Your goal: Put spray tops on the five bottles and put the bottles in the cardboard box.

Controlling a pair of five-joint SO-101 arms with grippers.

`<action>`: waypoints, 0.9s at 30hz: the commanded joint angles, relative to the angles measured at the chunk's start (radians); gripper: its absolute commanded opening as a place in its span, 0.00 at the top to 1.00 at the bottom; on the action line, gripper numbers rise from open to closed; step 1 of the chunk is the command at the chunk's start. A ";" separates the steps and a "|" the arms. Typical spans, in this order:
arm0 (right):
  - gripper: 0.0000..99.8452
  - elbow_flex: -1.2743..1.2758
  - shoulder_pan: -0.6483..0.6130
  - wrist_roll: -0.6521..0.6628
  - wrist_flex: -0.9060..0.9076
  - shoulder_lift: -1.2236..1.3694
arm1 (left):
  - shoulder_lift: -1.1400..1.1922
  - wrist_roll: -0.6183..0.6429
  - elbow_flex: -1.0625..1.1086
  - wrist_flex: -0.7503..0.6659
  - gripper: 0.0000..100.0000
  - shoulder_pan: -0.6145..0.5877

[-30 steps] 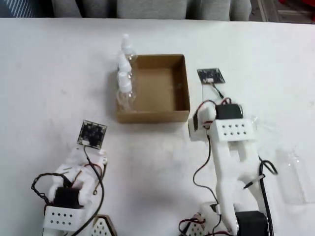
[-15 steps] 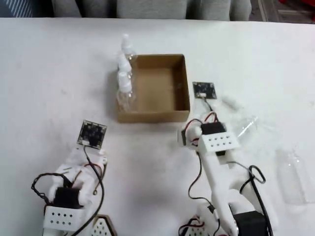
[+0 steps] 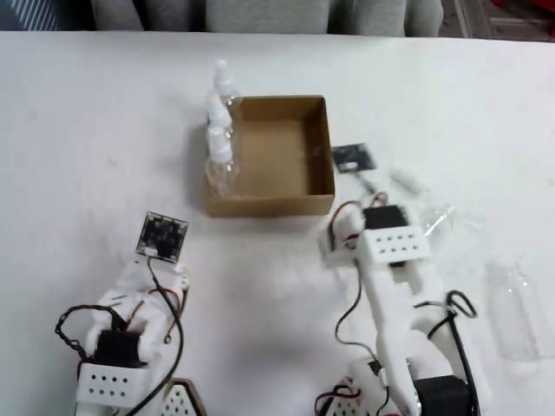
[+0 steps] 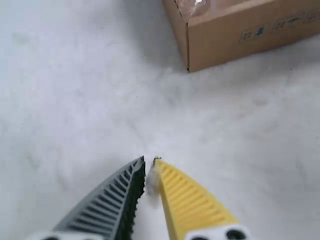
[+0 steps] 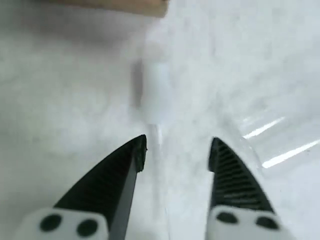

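White table (image 3: 87, 130), cardboard box (image 3: 269, 205), right tool (image 5: 178, 141) spread

Left arm (image 3: 121, 334): white shell, black motor, red and black cables.
Right arm (image 3: 395, 286): white, plate with round holes, looping black cable.
Left tool (image 4: 150, 162): ridged fingers, one grey, one yellow.
Right tool (image 5: 177, 142): two black ridged fingers, white bases.

Box (image 3: 269, 206): matt brown cardboard, plain and uncoated. Bottles (image 3: 220, 143): clear glossy plastic, with white plastic tops. Loose bottle (image 5: 274, 142): clear plastic with bright glints. Spray top (image 5: 156, 92): smooth white plastic. Table (image 3: 87, 130): white, matt, faintly mottled. Left gripper (image 4: 150, 162): ribbed matt plastic, one finger grey, the other yellow. Right gripper (image 5: 177, 145): ribbed black plastic on white plastic mounts.
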 commanded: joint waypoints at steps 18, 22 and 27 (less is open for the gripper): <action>0.98 0.160 0.668 0.364 0.025 -0.030 | -0.025 0.368 -0.041 -0.127 0.96 0.389; 0.98 0.236 0.693 0.439 -0.030 -0.030 | -0.019 0.414 -0.083 -0.201 0.96 0.467; 0.98 0.270 0.688 0.450 -0.085 -0.030 | 0.005 0.483 -0.198 -0.198 0.96 0.562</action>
